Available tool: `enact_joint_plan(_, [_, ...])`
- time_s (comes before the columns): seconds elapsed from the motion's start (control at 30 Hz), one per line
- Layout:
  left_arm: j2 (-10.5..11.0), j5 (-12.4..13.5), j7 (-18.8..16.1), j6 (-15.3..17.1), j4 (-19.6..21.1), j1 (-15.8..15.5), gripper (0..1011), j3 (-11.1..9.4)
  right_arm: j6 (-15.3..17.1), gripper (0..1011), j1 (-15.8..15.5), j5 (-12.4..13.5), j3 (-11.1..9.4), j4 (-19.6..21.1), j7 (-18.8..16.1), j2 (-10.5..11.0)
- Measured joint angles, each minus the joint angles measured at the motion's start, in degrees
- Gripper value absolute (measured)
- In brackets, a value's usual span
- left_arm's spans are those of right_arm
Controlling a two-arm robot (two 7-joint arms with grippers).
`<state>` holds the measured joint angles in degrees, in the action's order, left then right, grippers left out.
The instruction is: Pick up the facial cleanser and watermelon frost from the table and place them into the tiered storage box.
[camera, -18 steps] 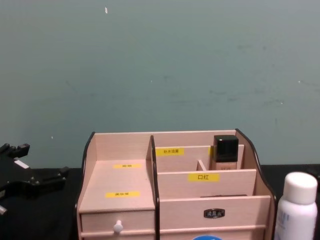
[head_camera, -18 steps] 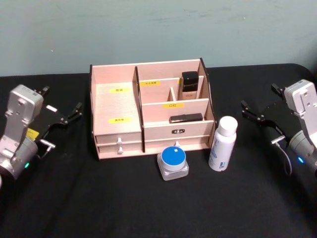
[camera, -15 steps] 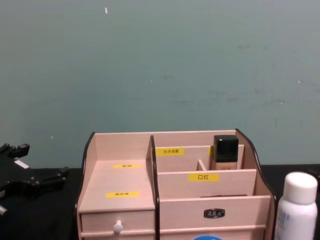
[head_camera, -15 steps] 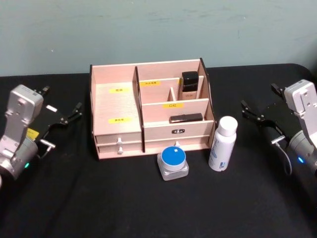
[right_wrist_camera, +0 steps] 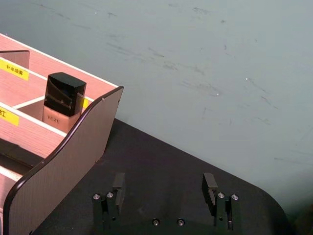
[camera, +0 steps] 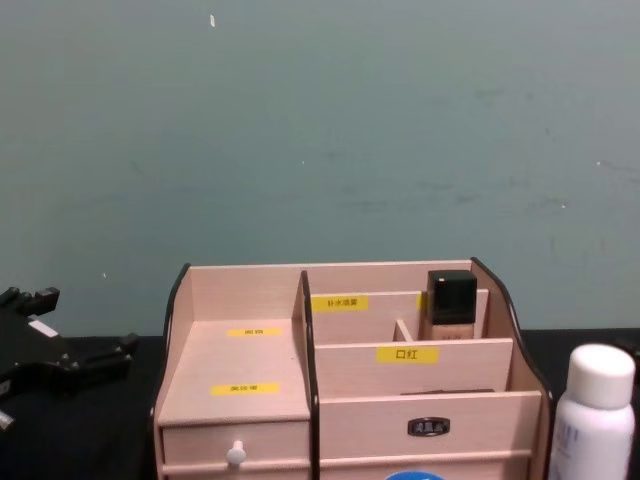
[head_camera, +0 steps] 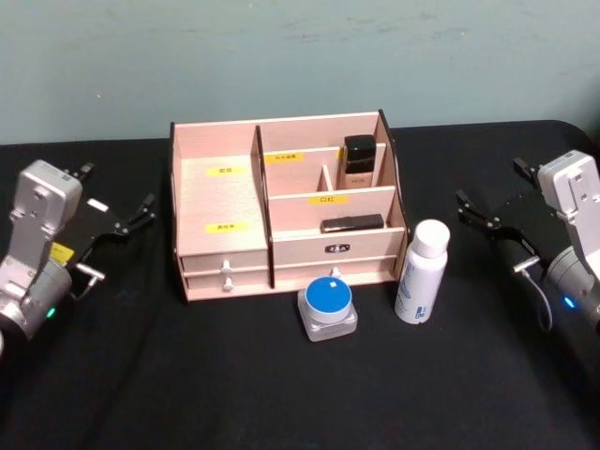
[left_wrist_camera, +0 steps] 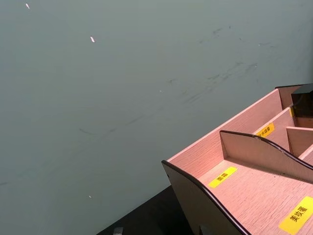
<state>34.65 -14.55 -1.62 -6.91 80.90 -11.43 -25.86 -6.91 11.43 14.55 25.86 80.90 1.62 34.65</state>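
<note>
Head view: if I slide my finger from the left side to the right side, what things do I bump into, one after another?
left gripper → wooden box → white bottle → right gripper. The blue-lidded jar stands in front of the box, so it gets no turn of its own.

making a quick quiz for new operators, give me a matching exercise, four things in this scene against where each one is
Things
1. facial cleanser
2. watermelon frost
3. black-capped bottle
4. right gripper

Places
A. in the back right compartment of the tiered storage box
B. open, above the table, off to the box's right
C. on the table in front of the box's right drawers
D. upright on the table by the box's front right corner

Pairs: 1-D, 2-C, 3-A, 4-B
</note>
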Motion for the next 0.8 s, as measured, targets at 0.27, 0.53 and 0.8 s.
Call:
enact_joint_plan(0.27, [0.0, 0.0, 0.0, 0.0, 0.0, 0.0, 1010, 0.0, 0.0, 1002, 0.0, 0.0, 0.0, 0.0, 0.0, 0.0])
enact_joint_plan(0.53, [0.0, 0.0, 0.0, 0.0, 0.0, 0.0, 1010, 0.0, 0.0, 1002, 0.0, 0.0, 0.0, 0.0, 0.0, 0.0])
enact_joint_plan(0.8, [0.0, 0.0, 0.0, 0.0, 0.0, 0.0, 1010, 0.0, 0.0, 1002, 0.0, 0.0, 0.0, 0.0, 0.0, 0.0])
